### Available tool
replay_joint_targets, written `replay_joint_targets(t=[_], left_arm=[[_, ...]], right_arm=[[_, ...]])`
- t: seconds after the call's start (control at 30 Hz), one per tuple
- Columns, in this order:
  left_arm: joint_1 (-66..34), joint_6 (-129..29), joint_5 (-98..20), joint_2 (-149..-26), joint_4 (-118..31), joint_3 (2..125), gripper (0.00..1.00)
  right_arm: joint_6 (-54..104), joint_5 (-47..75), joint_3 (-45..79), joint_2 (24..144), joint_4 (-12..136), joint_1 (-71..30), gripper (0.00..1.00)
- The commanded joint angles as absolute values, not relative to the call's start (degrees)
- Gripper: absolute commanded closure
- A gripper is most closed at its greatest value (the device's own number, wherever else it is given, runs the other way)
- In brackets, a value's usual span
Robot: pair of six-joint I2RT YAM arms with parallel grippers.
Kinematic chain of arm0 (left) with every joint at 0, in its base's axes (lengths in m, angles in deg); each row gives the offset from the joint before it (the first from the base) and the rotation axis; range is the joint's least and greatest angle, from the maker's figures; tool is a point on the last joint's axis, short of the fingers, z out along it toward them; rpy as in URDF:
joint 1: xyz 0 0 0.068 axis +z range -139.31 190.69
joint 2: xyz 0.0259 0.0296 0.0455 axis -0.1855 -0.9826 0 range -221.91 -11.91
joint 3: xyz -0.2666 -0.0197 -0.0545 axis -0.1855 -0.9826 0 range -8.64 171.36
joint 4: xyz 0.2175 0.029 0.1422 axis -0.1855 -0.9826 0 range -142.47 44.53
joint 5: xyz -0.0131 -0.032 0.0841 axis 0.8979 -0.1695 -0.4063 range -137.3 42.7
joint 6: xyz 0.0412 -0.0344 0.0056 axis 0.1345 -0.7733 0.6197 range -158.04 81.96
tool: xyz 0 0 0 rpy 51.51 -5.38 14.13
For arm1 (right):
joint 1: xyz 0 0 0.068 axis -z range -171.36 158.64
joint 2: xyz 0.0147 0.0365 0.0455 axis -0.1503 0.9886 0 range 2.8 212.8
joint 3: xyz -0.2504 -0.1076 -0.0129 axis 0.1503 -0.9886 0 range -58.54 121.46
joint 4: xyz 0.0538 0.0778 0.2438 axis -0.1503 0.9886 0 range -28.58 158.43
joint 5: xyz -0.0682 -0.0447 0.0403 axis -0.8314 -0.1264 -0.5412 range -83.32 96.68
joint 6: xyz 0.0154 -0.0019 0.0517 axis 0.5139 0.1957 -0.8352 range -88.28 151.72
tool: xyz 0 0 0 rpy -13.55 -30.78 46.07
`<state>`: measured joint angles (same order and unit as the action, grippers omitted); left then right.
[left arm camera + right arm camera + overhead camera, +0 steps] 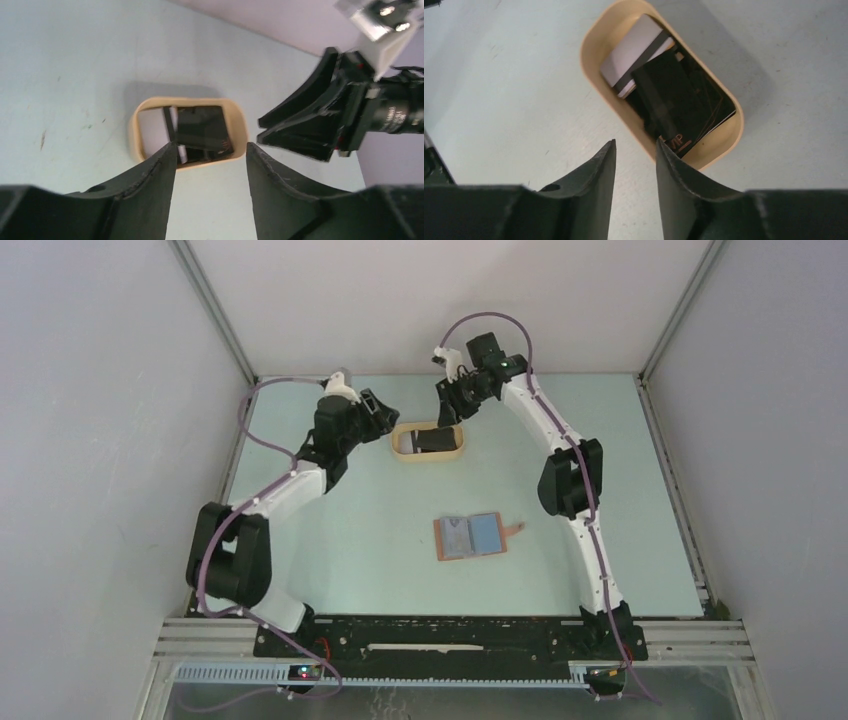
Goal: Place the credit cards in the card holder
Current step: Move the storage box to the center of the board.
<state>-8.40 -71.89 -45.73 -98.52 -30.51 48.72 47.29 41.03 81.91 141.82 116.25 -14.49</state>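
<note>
Dark, thin rectangular credit cards (679,100) lie stacked in the tan oval rimmed tray (589,65). My left gripper (210,150) hovers beside it, jaws wide and empty. My right gripper (634,145) hovers above it, jaws narrow and empty. The reddish-brown leather folding card holder (470,536) lies open, well apart from the tray.

My left end effector (380,420) hangs at the left end of the tray (402,452) and my right end effector (450,412) at its far right corner, so each stands in the other's way across it. The tray's raised rim walls in the credit cards (435,443), leaving only the top open. The card holder (470,536) lies open on bare tabletop (340,540), well apart from both arms, with free room all round it.
</note>
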Motion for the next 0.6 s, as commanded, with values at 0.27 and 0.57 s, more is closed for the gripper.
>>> replay_joint_targets(t=[0.27, 0.57], left_arm=[[-3.99, -77.38, -34.24, -99.32, -25.86, 43.79, 0.46], [-4.22, -76.54, -31.88, -96.43, -20.28, 40.05, 0.48]], right_arm=[[46.28, 27.50, 89.16, 150.48, 114.54, -15.18, 0.75], [53.15, 27.83, 79.75, 147.31, 120.03, -16.15, 0.79]])
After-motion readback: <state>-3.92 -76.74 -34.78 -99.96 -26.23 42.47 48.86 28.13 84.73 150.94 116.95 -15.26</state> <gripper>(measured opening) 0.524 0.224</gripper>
